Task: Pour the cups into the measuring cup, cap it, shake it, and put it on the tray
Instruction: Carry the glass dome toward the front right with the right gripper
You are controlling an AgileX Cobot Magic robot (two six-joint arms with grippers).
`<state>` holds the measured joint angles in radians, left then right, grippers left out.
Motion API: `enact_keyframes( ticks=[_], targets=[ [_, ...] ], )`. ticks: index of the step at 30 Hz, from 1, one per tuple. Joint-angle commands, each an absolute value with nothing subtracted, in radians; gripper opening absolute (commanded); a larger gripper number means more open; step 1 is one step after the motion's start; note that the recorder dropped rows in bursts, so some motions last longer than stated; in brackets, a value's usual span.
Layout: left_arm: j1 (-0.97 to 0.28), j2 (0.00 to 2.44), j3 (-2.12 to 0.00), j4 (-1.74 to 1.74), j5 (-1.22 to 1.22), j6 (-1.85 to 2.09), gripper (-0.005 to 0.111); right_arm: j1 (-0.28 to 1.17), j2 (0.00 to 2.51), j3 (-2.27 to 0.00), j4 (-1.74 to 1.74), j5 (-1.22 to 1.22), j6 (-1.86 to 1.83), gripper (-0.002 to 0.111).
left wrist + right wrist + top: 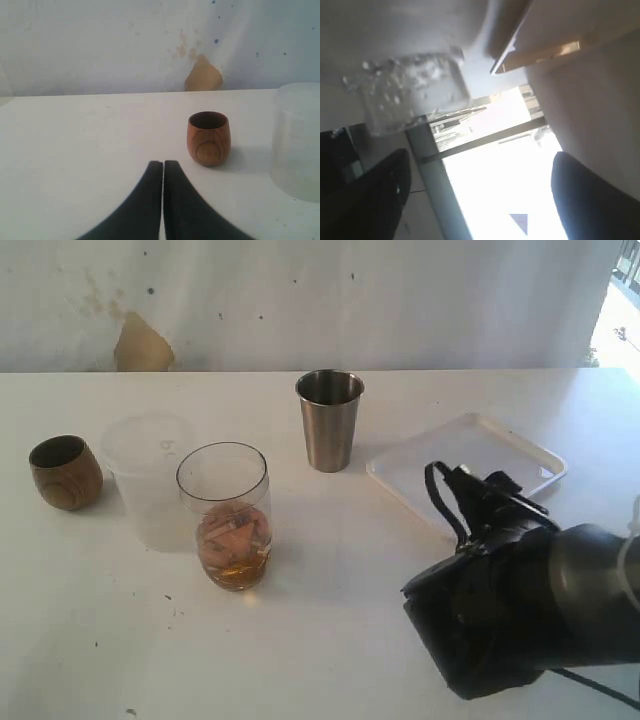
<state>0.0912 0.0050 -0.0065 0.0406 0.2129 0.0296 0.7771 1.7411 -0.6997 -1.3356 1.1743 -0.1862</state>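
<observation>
A bare lab-like room: white table [330, 640] against a stained, peeling wall [400, 300].

Brown wooden cup [65, 472], grey steel tumbler [329, 420], white tray [450, 455], white table [330, 630].

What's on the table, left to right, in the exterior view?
wooden cup → frosted cup → measuring cup → steel tumbler → tray
</observation>
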Motion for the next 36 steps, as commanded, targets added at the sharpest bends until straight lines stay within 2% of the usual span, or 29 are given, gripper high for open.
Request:
enact_keyframes(
  ticks=[1,10,15,21,29,36],
  targets=[
    [0.092,0.0,0.0,0.034,0.203,0.028,0.001,0.778,1.636,-0.697,-1.238,1.221,-0.072,0.072],
    [0.092,0.0,0.0,0.034,0.203,0.028,0.001,0.742,1.365,-0.734,-0.734,1.081,0.18,0.072],
    [0.092,0.0,0.0,0.034,0.203,0.028,0.001,0.597,1.36,-0.843,-0.524,1.073,0.362,0.072],
    [0.092,0.0,0.0,0.034,0.203,0.028,0.001,0.457,1.421,-0.912,-0.096,0.938,0.193,0.072],
    [0.092,0.0,0.0,0.034,0.203,0.028,0.001,0.427,1.558,-0.969,-0.265,0.97,0.272,0.072],
    [0.092,0.0,0.0,0.034,0.203,0.028,0.001,0.35,1.583,-0.99,-0.261,0.949,0.296,0.072]
  ],
)
